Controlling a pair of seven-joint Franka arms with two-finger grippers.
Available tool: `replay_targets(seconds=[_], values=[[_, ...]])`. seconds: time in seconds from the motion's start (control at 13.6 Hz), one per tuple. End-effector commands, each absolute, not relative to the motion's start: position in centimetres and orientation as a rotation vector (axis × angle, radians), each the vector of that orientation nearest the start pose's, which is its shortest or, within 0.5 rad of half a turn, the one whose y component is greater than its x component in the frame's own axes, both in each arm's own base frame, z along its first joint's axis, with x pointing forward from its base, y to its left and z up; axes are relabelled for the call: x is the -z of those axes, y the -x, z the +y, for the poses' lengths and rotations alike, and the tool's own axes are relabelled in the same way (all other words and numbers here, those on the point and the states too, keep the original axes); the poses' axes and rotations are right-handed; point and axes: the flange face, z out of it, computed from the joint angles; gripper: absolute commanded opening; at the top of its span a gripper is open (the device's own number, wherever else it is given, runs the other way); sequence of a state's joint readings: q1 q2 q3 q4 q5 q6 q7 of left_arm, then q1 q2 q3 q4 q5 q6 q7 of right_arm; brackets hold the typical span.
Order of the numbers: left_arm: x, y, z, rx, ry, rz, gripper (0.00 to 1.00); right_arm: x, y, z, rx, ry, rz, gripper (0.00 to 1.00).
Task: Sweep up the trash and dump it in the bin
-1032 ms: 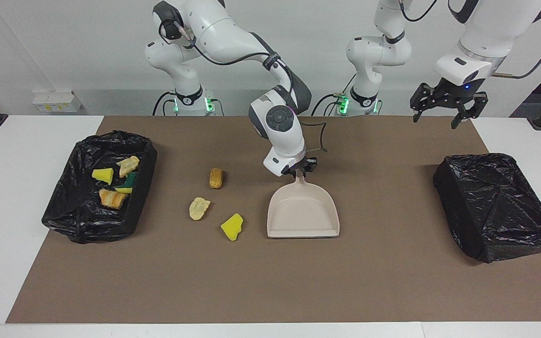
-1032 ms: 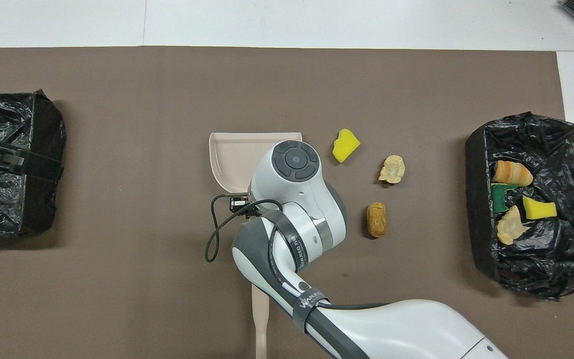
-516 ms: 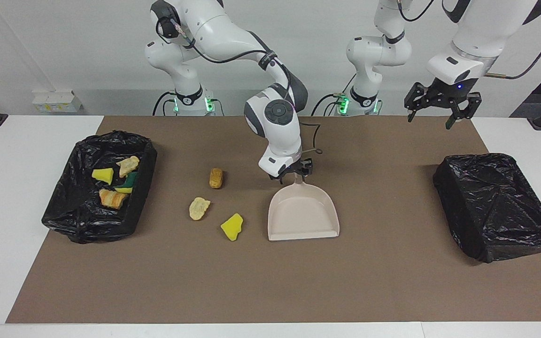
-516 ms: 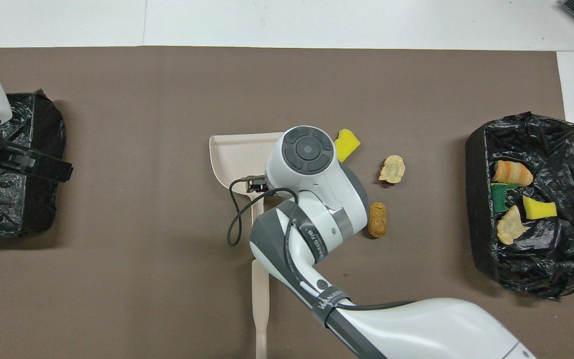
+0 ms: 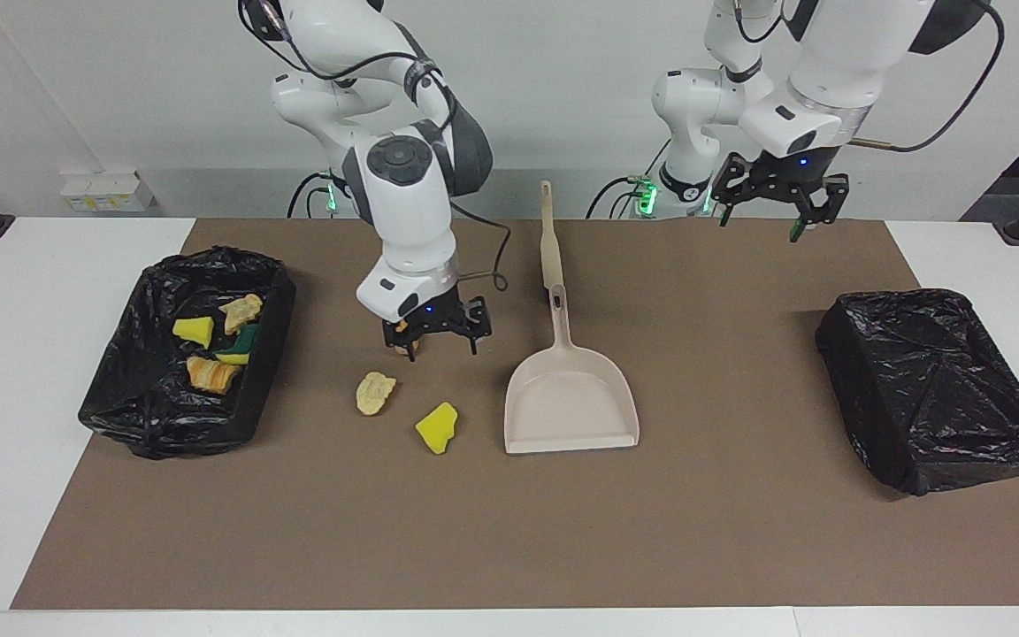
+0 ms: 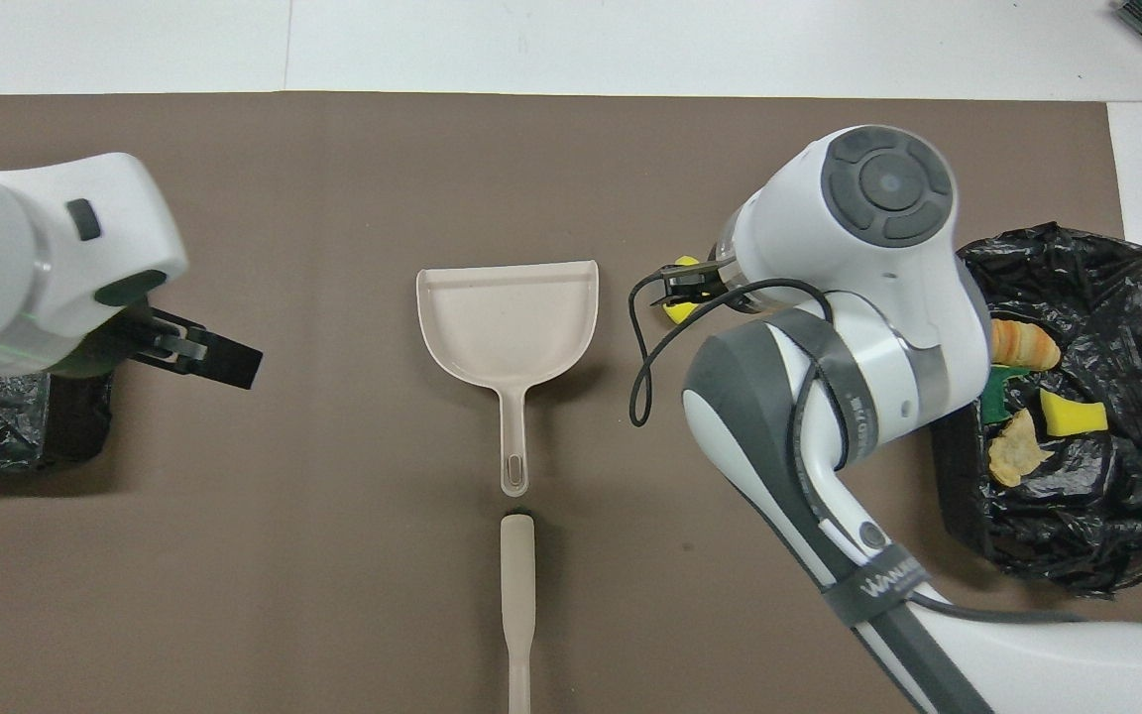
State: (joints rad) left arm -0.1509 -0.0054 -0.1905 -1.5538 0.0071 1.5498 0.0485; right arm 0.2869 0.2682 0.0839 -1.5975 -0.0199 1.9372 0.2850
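Three scraps of trash lie on the surface beside the dustpan [image 5: 571, 402]: a yellow sponge chunk [image 5: 437, 427], a tan lump [image 5: 375, 392] and a brown lump [image 5: 403, 347] partly hidden behind the right gripper [image 5: 432, 341], whose jaws are spread. Four more scraps are seen in the lined bin [image 5: 156, 416] at the right arm's end. The left gripper [image 5: 775, 203], jaws spread, moves above the mat. A descending jaw could knock the yellow chunk away.

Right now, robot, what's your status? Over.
Right tool open, hanging over the yellow chunk. Left tool open, moving. Three scraps loose on the mat; dustpan lies free beside them. Nothing in the way.
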Motion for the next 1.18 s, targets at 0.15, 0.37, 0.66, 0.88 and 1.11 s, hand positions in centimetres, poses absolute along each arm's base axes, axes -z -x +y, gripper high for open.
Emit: replay_targets(seconds=[0.15,0.37,0.66,0.88,1.11], values=[[-56.7,-47.4,-26.7,0.014,3.089,0.562,1.0,-51.0,-51.0,28.0,-0.247,3.077,-0.006,1.0],[-52.7,-45.8,-31.0,0.047,3.136,0.586,1.0,-48.9,-42.8,29.4,-0.345,3.084,-0.017,1.0],[-44.9,-47.2,-36.2,0.048,3.226,0.529,1.0,-45.6,-33.9,28.4,-0.413,3.001,-0.022,1.0],[-40.2,-48.6,-36.6,0.029,3.191,0.573,1.0,-44.7,-29.0,29.9,-0.49,2.958,-0.089,1.0],[-37.6,-47.8,-36.5,0.042,3.214,0.471,1.0,-43.9,-25.8,32.1,-0.478,2.942,-0.093,1.0]])
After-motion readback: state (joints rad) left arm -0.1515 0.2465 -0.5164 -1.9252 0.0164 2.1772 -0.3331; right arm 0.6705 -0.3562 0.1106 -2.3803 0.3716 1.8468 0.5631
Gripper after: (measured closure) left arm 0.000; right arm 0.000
